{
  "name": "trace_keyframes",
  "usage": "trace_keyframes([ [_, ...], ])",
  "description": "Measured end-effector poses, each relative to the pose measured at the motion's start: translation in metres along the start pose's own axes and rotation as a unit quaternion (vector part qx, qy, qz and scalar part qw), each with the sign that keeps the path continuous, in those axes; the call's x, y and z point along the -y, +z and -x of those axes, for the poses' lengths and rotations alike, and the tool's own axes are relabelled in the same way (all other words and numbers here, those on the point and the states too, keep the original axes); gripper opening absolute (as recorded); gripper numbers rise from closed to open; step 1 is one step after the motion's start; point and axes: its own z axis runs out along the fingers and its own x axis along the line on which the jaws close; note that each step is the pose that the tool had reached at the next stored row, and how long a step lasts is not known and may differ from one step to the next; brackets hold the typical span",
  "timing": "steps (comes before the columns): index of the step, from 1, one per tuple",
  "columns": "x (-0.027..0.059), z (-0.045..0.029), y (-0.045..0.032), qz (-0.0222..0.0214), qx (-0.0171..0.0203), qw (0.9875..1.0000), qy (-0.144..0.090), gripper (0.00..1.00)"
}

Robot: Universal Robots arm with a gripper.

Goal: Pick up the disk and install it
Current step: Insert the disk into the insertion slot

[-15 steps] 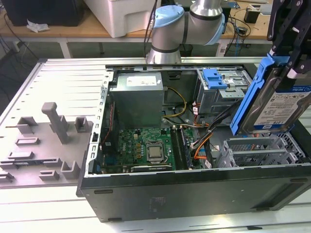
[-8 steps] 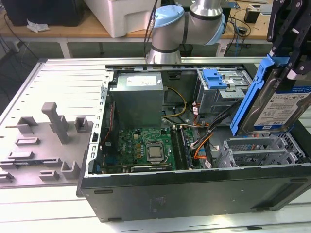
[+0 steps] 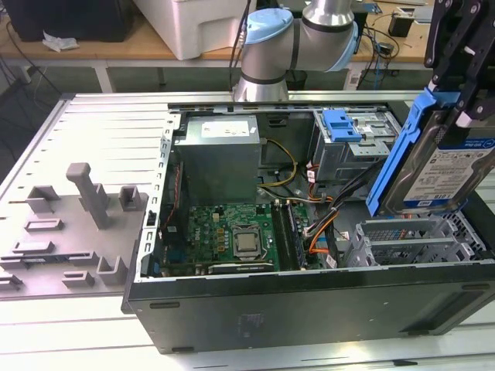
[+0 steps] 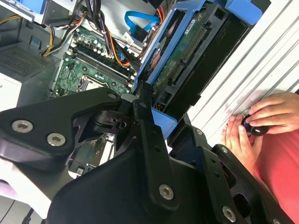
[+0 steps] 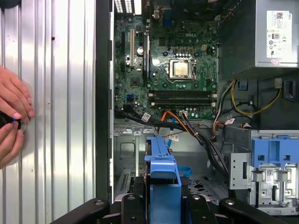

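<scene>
While the gripper [image 3: 458, 104] is clenched on the upper end of the disk [image 3: 452, 174], the drive hangs tilted over the open computer case [image 3: 309, 309], at the exterior view's right. Its blue plastic frame [image 3: 394, 154] runs down the edge facing the motherboard [image 3: 224, 232], and its lower end sits above the silver drive cage [image 3: 418, 239]; whether it touches the cage I cannot tell. The face turned to the exterior view carries a white-and-blue label [image 3: 464, 166] with small print.

In the second wrist view the black fingers [image 4: 145, 109] pinch the frame, and the disk [image 4: 187, 60] shows its green circuit-board underside. In the first wrist view the disk [image 5: 162, 182] appears edge-on, blue frame uppermost, between the gripper's [image 5: 161, 207] black links.

Inside the case lie the processor socket [image 3: 247, 243], the grey power supply [image 3: 220, 154] with its white sticker [image 5: 279, 30] (lines of print, some red marks), and a blue caddy [image 3: 340, 124] in the far bay. A person's hands [image 4: 261, 121] rest on the ribbed metal table [image 5: 60, 116] beside the case, holding a small dark object. A grey fixture plate [image 3: 69, 232] lies at the exterior view's left.
</scene>
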Motion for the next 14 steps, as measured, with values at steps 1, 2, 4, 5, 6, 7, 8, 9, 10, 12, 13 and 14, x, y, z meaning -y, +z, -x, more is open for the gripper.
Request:
trace_keyframes([
  [1, 0.0000, 0.0000, 0.0003, 0.0000, 0.0000, 1.0000, 0.000, 0.36],
  [2, 0.0000, 0.0000, 0.0006, 0.0000, -0.0001, 1.0000, 0.000, 0.36],
  [4, 0.0000, 0.0000, 0.0013, 0.0000, -0.0001, 1.0000, 0.000, 0.36],
  [5, 0.0000, 0.0000, 0.0018, 0.0000, -0.0001, 1.0000, 0.000, 0.36],
  [6, 0.0000, 0.0000, 0.0023, 0.0000, -0.0001, 1.0000, 0.000, 0.36],
  [7, 0.0000, 0.0000, 0.0026, 0.0000, -0.0001, 1.0000, 0.000, 0.36],
  [8, 0.0000, -0.0001, 0.0029, 0.0000, -0.0001, 1.0000, 0.000, 0.36],
  [9, 0.0000, -0.0001, 0.0030, 0.0000, -0.0002, 1.0000, 0.000, 0.36],
  [10, 0.0000, 0.0000, 0.0033, 0.0000, -0.0002, 1.0000, 0.000, 0.36],
  [12, 0.0000, 0.0000, 0.0038, 0.0000, -0.0002, 1.0000, 0.000, 0.36],
  [13, 0.0000, 0.0000, 0.0042, 0.0000, -0.0001, 1.0000, 0.000, 0.36],
  [14, 0.0000, 0.0000, 0.0044, 0.0000, -0.0002, 1.0000, 0.000, 0.36],
])
